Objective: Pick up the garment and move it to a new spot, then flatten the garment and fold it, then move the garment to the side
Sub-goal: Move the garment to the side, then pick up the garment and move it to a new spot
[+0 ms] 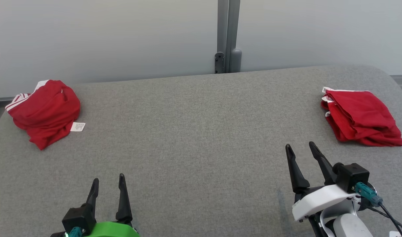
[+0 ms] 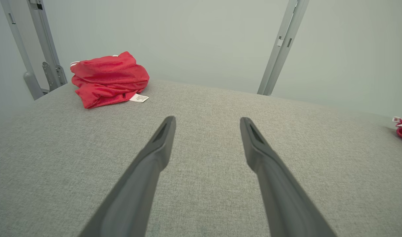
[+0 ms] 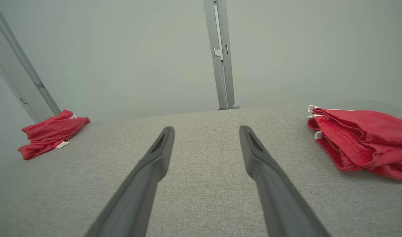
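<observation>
1. At the far left of the grey tabletop (image 1: pixel 201 108), a crumpled red garment (image 1: pixel 44 112) lies in a rounded heap near the back edge. White stripes show along its far-left edge, and the heap has no clear long axis.
2. Touching the heap's right side, a white care label (image 1: pixel 78 126) lies flat on the tabletop. Its print is too small to read, and no brand mark is legible.
3. Left end effector (image 1: pixel 109 177): fingers spread, nothing between them, pointing away from the robot. The heap lies ahead of it and to its left, well apart. This is judged the nearer arm for the pick-up.
4. Right end effector (image 1: pixel 299 144): fingers likewise spread and empty, over bare tabletop and far from the heap.
5. At the far right, a folded red garment (image 1: pixel 360 118) lies flat with white trim at its far-left corner, near the right end effector and ahead of it to the right. It appears finished and set aside, so the heap is probably the piece to lift.
</observation>
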